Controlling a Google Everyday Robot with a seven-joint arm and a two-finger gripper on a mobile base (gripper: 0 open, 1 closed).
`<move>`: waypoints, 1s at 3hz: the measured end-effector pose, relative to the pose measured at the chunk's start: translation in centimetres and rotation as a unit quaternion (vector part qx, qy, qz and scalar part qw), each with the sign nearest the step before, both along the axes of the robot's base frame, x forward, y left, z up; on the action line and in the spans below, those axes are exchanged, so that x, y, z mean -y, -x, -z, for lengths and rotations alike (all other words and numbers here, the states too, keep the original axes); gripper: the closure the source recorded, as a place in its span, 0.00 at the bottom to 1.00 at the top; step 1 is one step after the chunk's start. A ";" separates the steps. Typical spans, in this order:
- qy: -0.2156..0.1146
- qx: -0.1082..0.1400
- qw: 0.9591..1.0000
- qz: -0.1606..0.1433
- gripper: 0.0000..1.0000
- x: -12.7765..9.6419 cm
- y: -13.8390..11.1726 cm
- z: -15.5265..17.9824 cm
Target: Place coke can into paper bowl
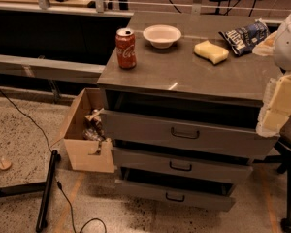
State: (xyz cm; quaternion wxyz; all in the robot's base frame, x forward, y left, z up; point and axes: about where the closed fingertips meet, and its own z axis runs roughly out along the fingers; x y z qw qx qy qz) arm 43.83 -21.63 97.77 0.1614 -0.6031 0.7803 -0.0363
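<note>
Two things stand near the back-left corner of the grey metal cabinet top [194, 74], an upright red cylindrical coke can [126, 48] and a round white paper bowl [162, 35] beside it, while our pale gripper [276, 106] hangs at the right edge, its state we cannot tell.

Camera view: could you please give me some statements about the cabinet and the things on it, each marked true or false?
1. The coke can stands upright on the cabinet top. True.
2. The coke can is already inside the paper bowl. False: it stands apart from the bowl, on the left of it in the view.
3. The yellow sponge lies between the paper bowl and the chip bag. True.
4. The end effector holds the coke can. False: it is at the right edge of the view, far from the can.
5. Every drawer is fully closed. False: the top drawer is partly pulled out.
</note>
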 end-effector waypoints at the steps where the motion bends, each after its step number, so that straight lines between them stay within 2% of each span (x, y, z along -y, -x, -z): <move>1: 0.000 0.000 1.000 0.000 0.00 0.0 0.0 0.0; 2: -0.051 0.007 0.999 0.002 0.00 -0.7 -1.4 0.6; 3: -0.164 0.027 0.986 0.001 0.00 -2.7 -5.6 2.3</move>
